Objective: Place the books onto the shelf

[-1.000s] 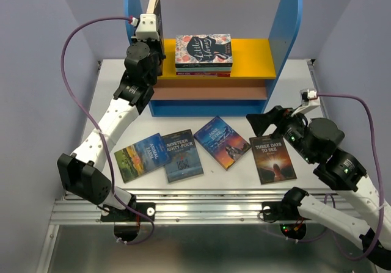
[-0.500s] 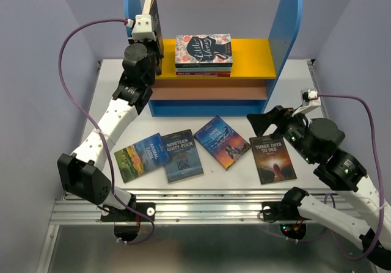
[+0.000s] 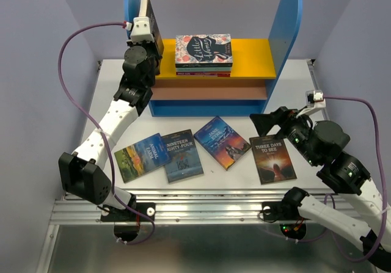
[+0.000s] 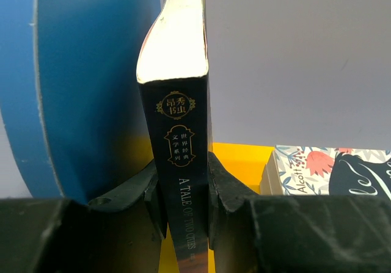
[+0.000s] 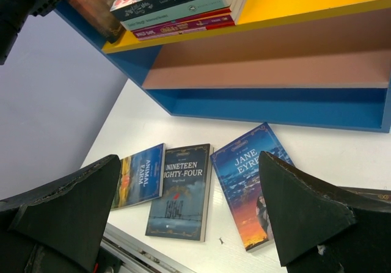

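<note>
White counter [image 3: 296,80] is carrying shelf [image 3: 286,22] | left claw [image 4: 183,178] is gripping upright book [image 4: 177,114] just inside shelf's left panel, over its yellow board | right claw [image 5: 189,163] is gaping empty before shelf, near four flat books [image 3: 183,156] | risk: book toppling once released, lacking side support

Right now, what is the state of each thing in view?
Dark A Tale of Two Cities paperback: upright, gripped.
Left fingers: shut on it.
Right fingers: open, empty.
Four picture-cover paperbacks: flat on white table.
Floral-covered book stack: flat on yellow shelf board.
</note>
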Action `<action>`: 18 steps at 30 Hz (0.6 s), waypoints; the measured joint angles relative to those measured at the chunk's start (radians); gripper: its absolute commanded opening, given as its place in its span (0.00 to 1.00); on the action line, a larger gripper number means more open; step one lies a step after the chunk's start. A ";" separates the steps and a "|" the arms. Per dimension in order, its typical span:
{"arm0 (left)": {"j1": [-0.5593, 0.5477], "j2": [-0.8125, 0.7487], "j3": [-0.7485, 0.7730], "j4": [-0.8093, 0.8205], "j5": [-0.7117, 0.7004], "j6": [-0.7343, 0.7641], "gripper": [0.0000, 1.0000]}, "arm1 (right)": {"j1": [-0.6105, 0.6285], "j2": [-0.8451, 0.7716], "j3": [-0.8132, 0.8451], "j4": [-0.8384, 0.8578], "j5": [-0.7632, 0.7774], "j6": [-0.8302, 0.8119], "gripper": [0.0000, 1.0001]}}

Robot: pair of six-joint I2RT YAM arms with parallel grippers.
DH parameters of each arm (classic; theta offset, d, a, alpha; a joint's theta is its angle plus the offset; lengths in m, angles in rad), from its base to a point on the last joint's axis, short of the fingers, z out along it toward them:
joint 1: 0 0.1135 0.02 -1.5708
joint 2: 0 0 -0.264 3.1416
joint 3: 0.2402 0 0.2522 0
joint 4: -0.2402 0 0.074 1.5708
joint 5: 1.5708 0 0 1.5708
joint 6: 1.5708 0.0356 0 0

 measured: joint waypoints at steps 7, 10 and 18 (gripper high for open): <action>0.005 -0.001 -0.008 0.003 -0.014 -0.011 0.30 | 0.000 -0.004 0.000 -0.023 0.018 0.007 1.00; 0.005 -0.007 -0.019 0.009 -0.017 -0.014 0.31 | 0.000 -0.007 0.000 -0.024 0.022 0.007 1.00; 0.005 -0.017 -0.033 0.015 -0.020 -0.022 0.51 | 0.000 -0.012 0.000 -0.031 0.022 0.008 1.00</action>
